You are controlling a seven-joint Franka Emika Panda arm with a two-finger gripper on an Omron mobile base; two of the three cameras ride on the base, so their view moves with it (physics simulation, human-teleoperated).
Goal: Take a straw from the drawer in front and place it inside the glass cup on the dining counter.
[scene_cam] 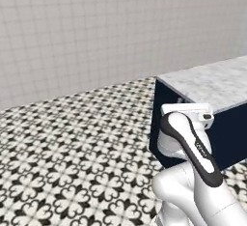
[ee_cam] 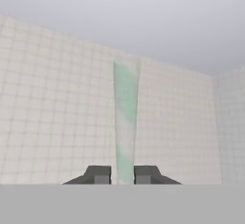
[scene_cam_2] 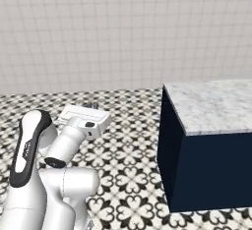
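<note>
gripper (ee_cam: 122, 175): narrow, the two dark tips pinched on the straw; seen in hand view, pointing toward a tiled wall and up at a grey ceiling
straw (ee_cam: 126, 122): held betw. the tips, standing straight up away from them in hand view; pale w/ a greenish tint, looks wider at its far end; far end stands against the wall just below the ceiling line
arm (scene_cam: 193, 152): white w/ dark joint covers, folded over itself; in left base view the hand block sits in front of the dining counter's near corner; in right base view the hand block is well left of the counter, over the floor
dining counter (scene_cam_2: 216, 103): white-grey marble tabletop on plain navy base; right side of both base views; its marble top overhangs the navy panel
floor (scene_cam: 72, 143): black-and-white floral pattern tiles, runs from robot to wall
wall (scene_cam_2: 123, 32): pale square tiles, behind counter and across the back of both base views
contact: straw touches gripper tips alone; well apart from the counter
</note>
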